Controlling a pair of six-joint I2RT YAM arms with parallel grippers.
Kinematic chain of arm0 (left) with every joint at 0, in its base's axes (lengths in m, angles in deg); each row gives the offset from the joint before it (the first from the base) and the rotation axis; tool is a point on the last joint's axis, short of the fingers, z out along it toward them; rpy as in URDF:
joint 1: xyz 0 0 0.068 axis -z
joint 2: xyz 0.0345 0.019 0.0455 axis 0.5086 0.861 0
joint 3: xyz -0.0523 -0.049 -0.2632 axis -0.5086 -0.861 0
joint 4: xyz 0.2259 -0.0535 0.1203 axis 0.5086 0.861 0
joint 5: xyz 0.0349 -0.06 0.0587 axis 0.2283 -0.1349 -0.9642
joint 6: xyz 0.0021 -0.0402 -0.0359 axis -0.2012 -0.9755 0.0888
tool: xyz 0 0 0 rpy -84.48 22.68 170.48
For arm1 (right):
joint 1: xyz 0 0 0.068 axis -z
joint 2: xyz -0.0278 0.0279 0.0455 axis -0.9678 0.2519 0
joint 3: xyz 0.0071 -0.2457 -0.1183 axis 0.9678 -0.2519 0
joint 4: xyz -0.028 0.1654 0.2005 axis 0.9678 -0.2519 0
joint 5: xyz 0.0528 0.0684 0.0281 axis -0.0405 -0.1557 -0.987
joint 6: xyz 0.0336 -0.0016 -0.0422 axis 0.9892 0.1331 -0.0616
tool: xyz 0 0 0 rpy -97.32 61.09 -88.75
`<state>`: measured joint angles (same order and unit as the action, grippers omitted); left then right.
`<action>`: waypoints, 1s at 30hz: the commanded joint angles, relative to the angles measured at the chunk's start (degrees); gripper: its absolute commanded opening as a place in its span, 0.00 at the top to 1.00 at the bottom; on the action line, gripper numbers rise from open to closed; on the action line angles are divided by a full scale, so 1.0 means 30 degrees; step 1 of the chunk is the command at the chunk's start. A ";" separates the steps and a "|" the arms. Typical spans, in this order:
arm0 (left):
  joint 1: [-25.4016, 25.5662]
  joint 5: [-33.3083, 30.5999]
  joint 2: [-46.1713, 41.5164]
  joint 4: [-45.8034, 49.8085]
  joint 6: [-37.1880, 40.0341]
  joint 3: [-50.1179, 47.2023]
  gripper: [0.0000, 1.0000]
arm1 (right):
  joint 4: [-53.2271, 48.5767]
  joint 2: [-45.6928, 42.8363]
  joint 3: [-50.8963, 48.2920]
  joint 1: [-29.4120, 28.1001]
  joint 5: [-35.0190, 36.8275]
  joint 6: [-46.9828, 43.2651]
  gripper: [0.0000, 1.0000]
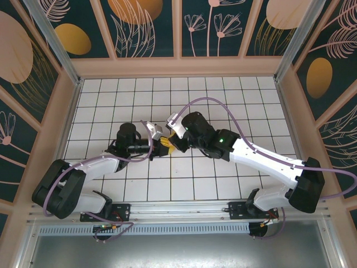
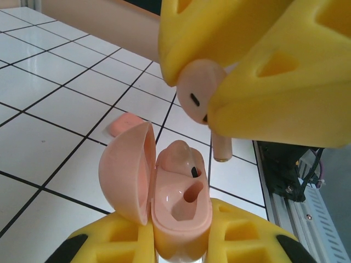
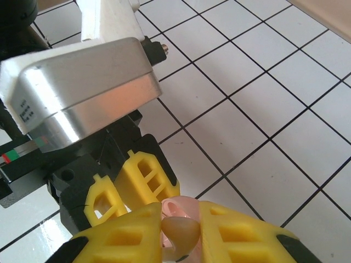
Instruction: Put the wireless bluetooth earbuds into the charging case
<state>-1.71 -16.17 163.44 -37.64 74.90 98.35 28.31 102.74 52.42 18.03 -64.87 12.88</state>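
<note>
Left arm (image 1: 92, 166) comes in from the lower left of the frame, right arm (image 1: 262, 159) from the lower right, and they meet pretty much dead centre over the white tiled counter (image 1: 111, 95). The left gripper (image 1: 162, 148) and right gripper (image 1: 175, 146) have their yellow fingers nose to nose. Between them there's an open earbud case, held by the left, and an earbud, held by the right. A purple cable (image 1: 212, 101) arcs over the right arm, which has a green light (image 1: 221, 139) glowing. Floral wall panels (image 1: 145, 25) run along the top.
</note>
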 commanded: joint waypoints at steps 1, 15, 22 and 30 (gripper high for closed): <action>0.0106 0.0824 -0.0558 -0.0242 -0.0021 0.0478 0.90 | 0.0489 -0.0001 -0.0406 -0.0127 0.0411 -0.0389 0.79; 0.0097 0.1094 -0.0836 -0.0855 -0.0704 0.0470 0.90 | 0.0717 0.0173 -0.0717 -0.0486 0.1243 -0.0417 0.80; 0.0106 0.1074 -0.0974 -0.0891 -0.0822 0.0499 0.90 | 0.0800 0.0292 -0.0790 -0.0687 0.1349 -0.0320 0.80; 0.0106 0.1016 -0.1049 -0.1097 -0.1054 0.0552 0.90 | 0.0975 0.0321 -0.0932 -0.1202 0.1903 -0.0145 0.80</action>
<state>-1.67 -14.64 161.63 -38.17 72.47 98.35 29.97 103.11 50.45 15.29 -60.83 12.53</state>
